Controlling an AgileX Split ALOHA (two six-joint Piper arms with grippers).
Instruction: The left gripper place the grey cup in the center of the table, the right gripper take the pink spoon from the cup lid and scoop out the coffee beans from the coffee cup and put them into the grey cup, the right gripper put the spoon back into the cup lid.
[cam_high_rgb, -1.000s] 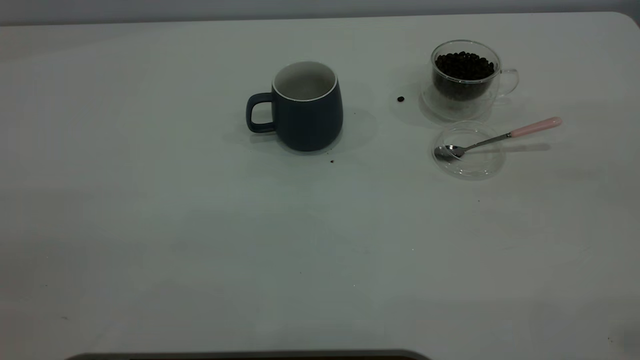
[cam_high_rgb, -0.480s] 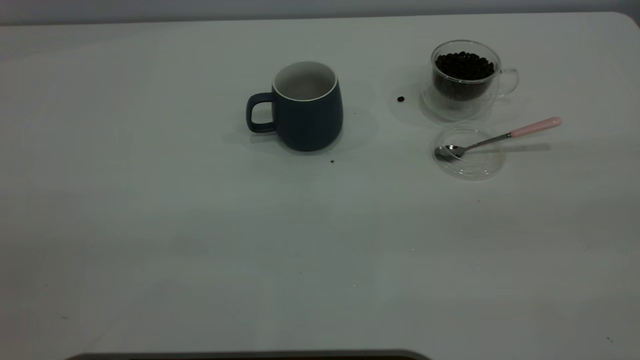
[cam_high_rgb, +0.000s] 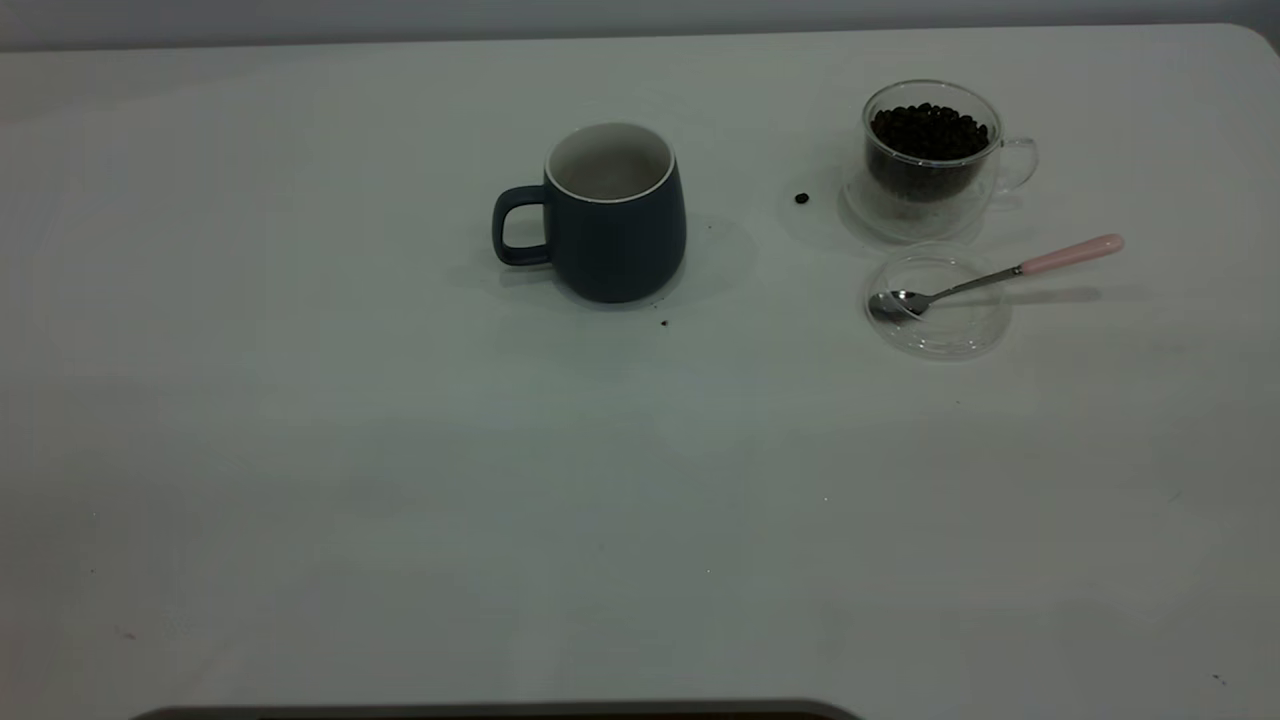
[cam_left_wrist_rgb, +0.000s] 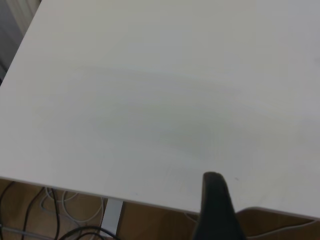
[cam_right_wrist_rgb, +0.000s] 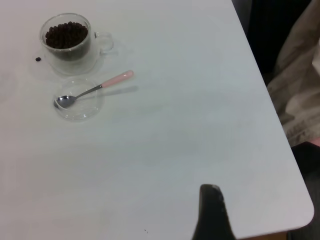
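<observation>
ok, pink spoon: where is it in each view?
Exterior: pink spoon at right, bowl in the cup lid, handle out past its rim.
Left wrist: not in it.
Right wrist: pink spoon, bowl in the lid.
Shared landmark: glass coffee cup beside the lid.

Three views, one shared corner of the scene.
Your exterior camera looks steeply down across the table (cam_high_rgb: 400, 450) toward its far edge. Your right wrist camera sits high near a table corner, sharing the coffee cup (cam_right_wrist_rgb: 67, 37), cup lid (cam_right_wrist_rgb: 80, 100) and pink spoon (cam_right_wrist_rgb: 95, 89) with it. Your left wrist camera faces bare tabletop and one edge.
</observation>
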